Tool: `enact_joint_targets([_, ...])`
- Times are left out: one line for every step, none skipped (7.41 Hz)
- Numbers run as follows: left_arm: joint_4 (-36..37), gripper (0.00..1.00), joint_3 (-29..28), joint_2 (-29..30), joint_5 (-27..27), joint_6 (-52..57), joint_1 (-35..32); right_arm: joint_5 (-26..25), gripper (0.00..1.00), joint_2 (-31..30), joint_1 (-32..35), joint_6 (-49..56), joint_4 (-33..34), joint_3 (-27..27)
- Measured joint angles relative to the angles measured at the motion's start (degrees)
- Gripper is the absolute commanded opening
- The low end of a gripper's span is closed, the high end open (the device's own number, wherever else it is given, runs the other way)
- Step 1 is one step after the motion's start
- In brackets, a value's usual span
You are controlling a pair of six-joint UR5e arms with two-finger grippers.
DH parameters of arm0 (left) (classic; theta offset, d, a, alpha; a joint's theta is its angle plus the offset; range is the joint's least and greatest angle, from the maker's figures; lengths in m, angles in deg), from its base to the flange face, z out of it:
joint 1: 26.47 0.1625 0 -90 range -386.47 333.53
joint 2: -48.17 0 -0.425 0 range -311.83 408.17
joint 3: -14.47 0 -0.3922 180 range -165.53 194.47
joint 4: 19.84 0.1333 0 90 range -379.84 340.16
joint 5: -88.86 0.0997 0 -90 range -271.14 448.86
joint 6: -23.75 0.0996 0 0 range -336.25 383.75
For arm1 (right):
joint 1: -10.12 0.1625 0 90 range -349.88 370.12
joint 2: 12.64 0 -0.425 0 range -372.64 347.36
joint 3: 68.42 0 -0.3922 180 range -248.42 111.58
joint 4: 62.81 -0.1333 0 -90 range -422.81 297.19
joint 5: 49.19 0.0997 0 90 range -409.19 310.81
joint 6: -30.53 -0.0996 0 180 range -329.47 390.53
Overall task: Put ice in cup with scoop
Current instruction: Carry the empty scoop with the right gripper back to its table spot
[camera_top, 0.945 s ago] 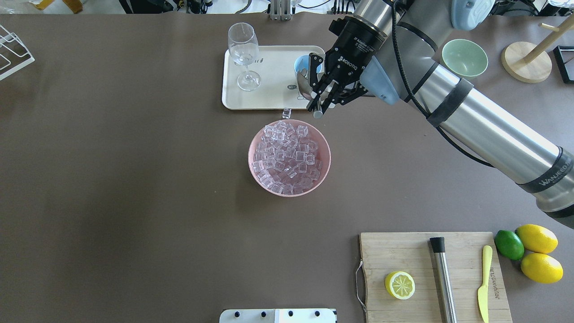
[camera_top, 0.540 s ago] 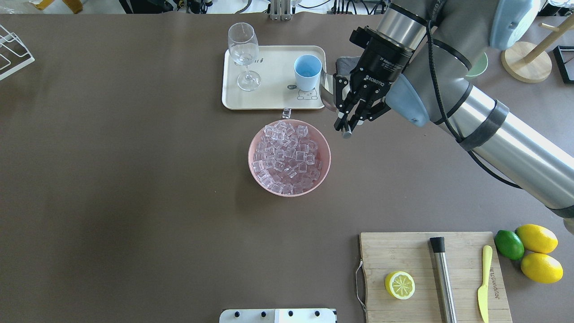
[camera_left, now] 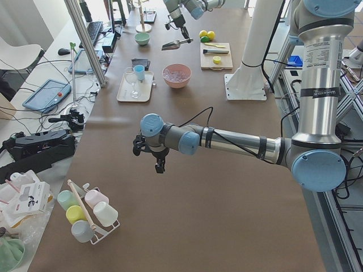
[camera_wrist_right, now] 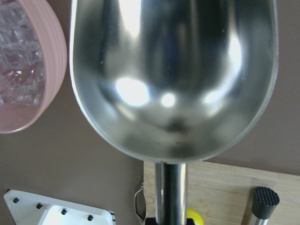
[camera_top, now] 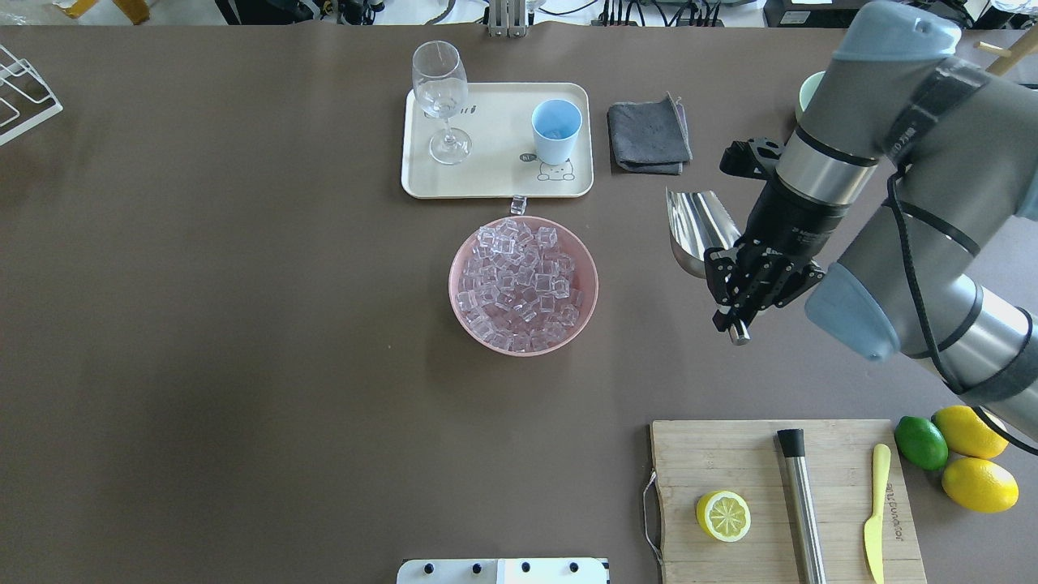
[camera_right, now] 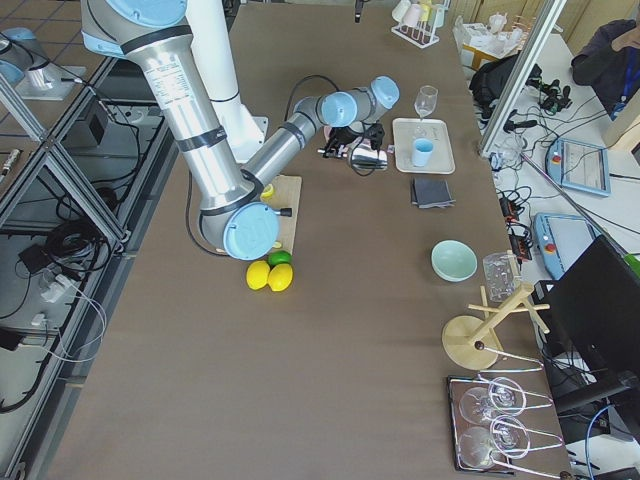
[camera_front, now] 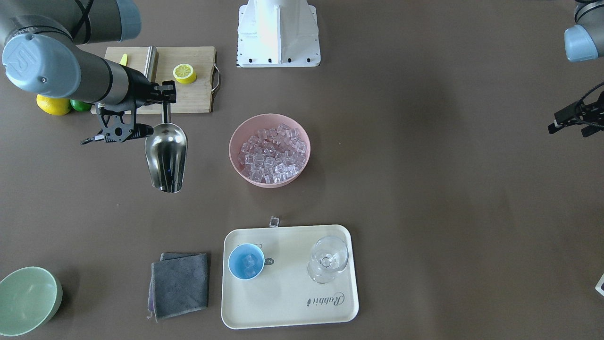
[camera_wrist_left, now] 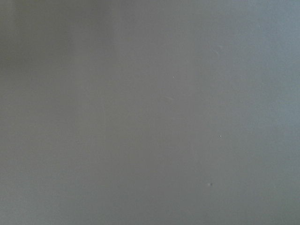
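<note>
you're looking at the right gripper clamping the scoop by its handle, right of the pink bowl; its long axis is running away from the robot, empty mouth pointing outward.

Even, diffuse room light covers the brown table, with soft shadows pooling around the pink bowl. Bright glare spots flare inside the steel scoop. The left wrist view is featureless grey, possibly out of focus.
</note>
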Motion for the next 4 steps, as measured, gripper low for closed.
enact_joint_targets([0.00,0.99,0.05,-0.02,0.00,0.00,0.00,-1.39,0.00,-4.42,-1.16,-0.07,-2.70,2.02])
enact_joint_targets([0.00,0.99,0.07,-0.04,0.00,0.00,-0.04,-3.00,0.00,-7.93,-2.30,-0.23,-6.03,2.72])
enact_joint_targets([0.00,0.99,0.09,-0.04,0.00,0.00,-0.06,-5.07,0.00,-10.54,-3.45,-0.36,-8.63,2.84])
enact_joint_targets([0.00,0.99,0.10,-0.02,-0.01,0.00,-0.08,-7.43,0.00,-12.14,-4.44,-0.67,-10.45,2.74])
